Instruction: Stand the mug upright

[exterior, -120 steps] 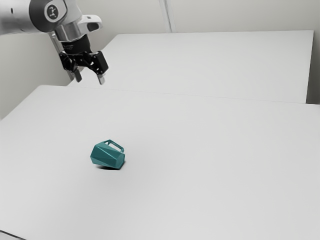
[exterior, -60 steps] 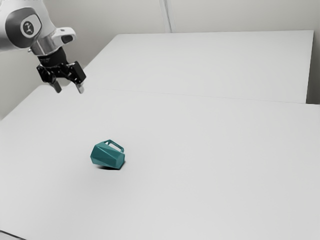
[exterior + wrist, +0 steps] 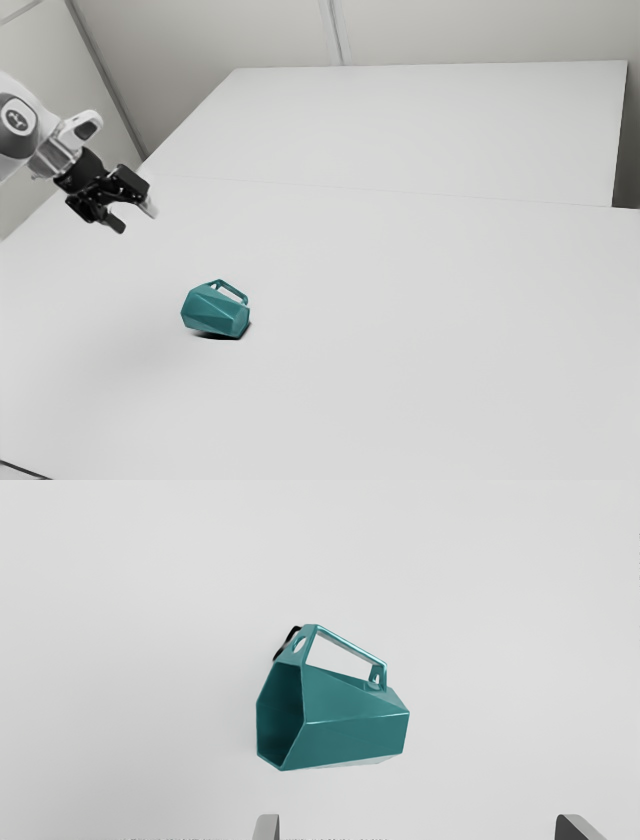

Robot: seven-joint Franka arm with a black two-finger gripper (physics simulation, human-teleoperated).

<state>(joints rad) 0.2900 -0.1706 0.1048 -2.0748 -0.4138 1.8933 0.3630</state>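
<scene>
Claw (image 3: 135,220) wide open, gripping nothing

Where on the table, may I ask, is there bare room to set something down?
The table is bare from the mug to the exterior view's right edge, and also between the mug and that view's bottom edge. The tightest stretch is between the mug and the raised, open gripper.

Your exterior view looks from beside the arm (image 3: 18,118), well back and raised, down across the bench (image 3: 430,330) toward the far wall (image 3: 480,30). Your wrist view rides on the arm's end, much nearer, facing the bench. Both show you the mug (image 3: 350,730) and the surface around it.
</scene>
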